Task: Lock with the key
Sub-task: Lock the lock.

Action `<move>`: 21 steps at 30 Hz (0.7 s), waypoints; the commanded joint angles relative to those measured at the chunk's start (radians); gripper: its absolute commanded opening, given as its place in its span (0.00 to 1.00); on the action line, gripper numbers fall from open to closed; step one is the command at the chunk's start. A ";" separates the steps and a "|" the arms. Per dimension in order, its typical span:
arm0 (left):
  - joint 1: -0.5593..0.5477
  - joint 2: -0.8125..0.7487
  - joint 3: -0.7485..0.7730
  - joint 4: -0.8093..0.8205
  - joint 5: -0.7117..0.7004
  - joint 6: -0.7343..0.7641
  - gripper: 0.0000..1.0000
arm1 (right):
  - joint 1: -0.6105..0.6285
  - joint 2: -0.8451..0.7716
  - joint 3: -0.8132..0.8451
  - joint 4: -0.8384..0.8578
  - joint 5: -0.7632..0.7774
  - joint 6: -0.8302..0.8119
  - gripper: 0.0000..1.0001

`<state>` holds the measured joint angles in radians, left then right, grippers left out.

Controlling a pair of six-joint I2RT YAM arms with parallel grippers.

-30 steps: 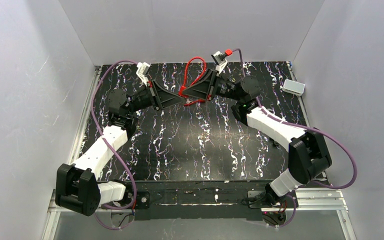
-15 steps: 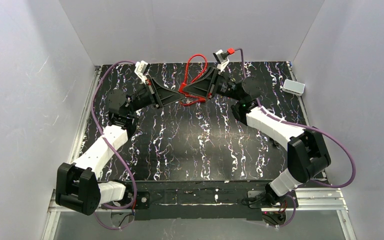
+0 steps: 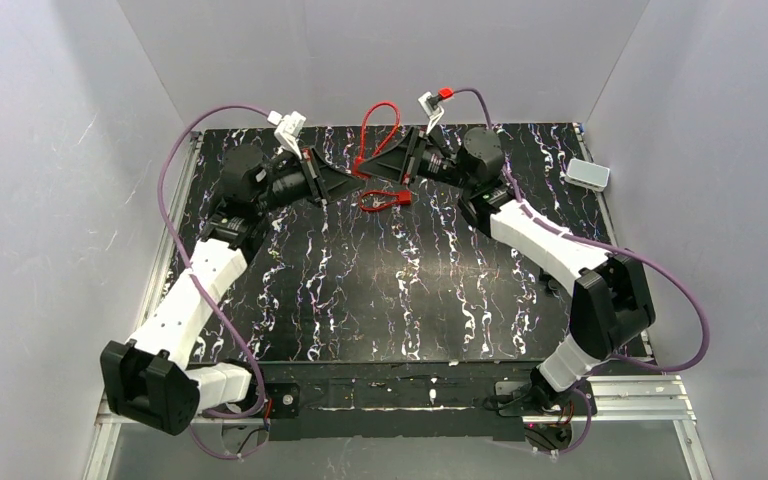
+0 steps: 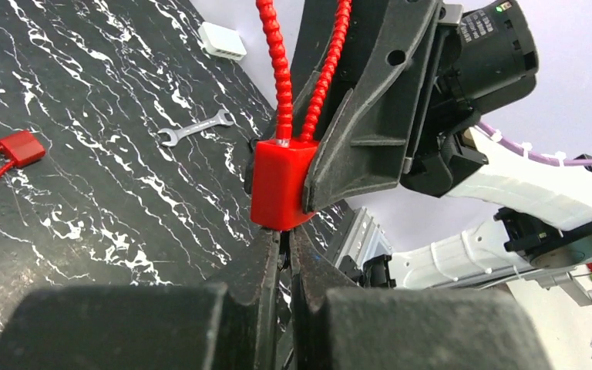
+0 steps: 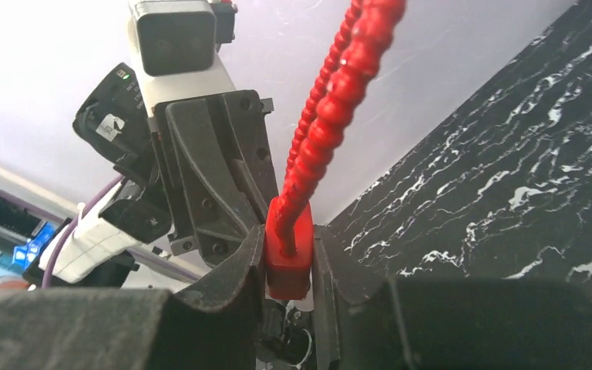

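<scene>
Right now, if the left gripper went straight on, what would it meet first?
The lock, clamped in the right gripper directly ahead. It looks nearly touching, though depth is unclear.

I see the black table with its white marble streaks. On its far half lies a small red block with a thin red cord. A small flat wrench lies between this block and a white box at the far right corner.
</scene>
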<state>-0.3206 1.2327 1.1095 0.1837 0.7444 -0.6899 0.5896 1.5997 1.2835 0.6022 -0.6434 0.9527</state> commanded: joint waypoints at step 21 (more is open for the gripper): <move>-0.088 -0.133 -0.084 -0.128 0.061 0.061 0.00 | -0.060 -0.018 -0.067 0.305 0.135 0.223 0.01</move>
<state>-0.3378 1.1587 0.9203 0.5213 0.8024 -1.0080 0.5751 1.6192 1.1625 0.9768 -0.7208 1.2514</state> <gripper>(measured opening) 0.025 0.295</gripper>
